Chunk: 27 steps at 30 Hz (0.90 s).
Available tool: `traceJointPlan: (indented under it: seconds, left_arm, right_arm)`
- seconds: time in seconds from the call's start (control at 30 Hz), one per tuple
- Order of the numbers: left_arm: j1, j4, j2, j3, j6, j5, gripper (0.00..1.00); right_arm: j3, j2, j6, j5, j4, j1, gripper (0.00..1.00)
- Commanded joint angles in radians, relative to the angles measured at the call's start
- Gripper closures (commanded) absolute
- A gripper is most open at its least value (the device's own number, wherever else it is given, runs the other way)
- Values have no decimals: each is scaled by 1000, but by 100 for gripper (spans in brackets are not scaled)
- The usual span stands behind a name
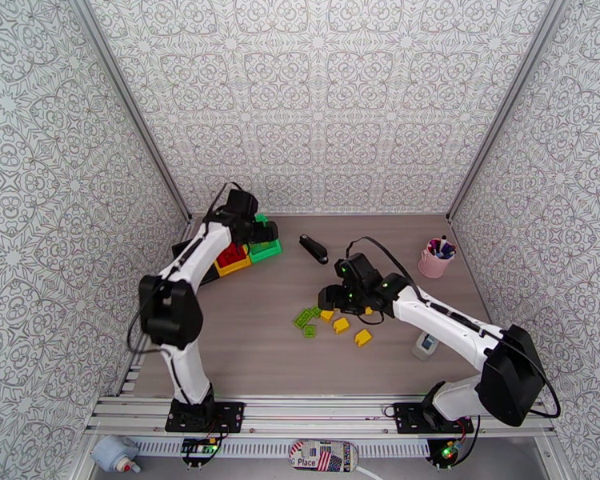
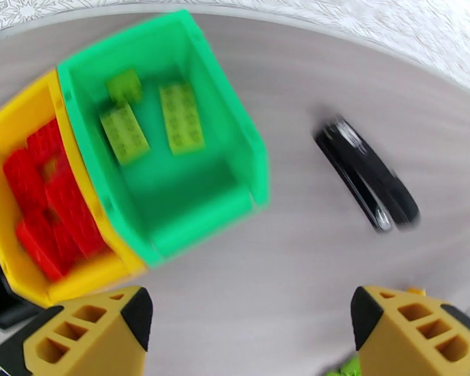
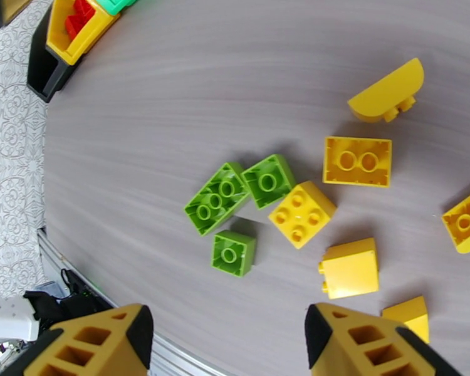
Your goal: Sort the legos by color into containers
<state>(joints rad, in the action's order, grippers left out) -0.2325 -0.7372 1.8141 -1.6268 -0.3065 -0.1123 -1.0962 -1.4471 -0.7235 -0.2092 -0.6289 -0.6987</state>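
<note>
Though spread wide, L pincer (image 2: 250, 321) & R pincer (image 3: 229, 330) grip nothing.

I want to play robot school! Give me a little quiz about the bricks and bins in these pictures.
1. True or false: the yellow bin is empty.
2. How many lime green bricks lie in the green bin? A) two B) three C) five
3. Name the two colours of the loose bricks lying on the table.
Key: 1. False, it holds red bricks. 2. B. 3. Lime green and yellow.
</note>
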Motion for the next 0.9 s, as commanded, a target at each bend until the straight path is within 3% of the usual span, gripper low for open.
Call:
traceJointPlan:
  seconds: [0.0, 0.27, 0.43, 0.87]
  left_arm:
    - [-68, 76, -92, 156, 32, -7, 14]
    - [-327, 142, -242, 482, 72, 28, 21]
    - [-469, 156, -234, 562, 62, 79, 21]
    - [-502, 159, -68, 509, 91, 113, 23]
  right_arm:
    - [-21, -5, 25, 46, -46, -4, 32]
    - [52, 20, 27, 50, -34, -4, 30]
    - [128, 72, 17, 50, -27, -4, 29]
    - [214, 169, -28, 54, -16, -3, 27]
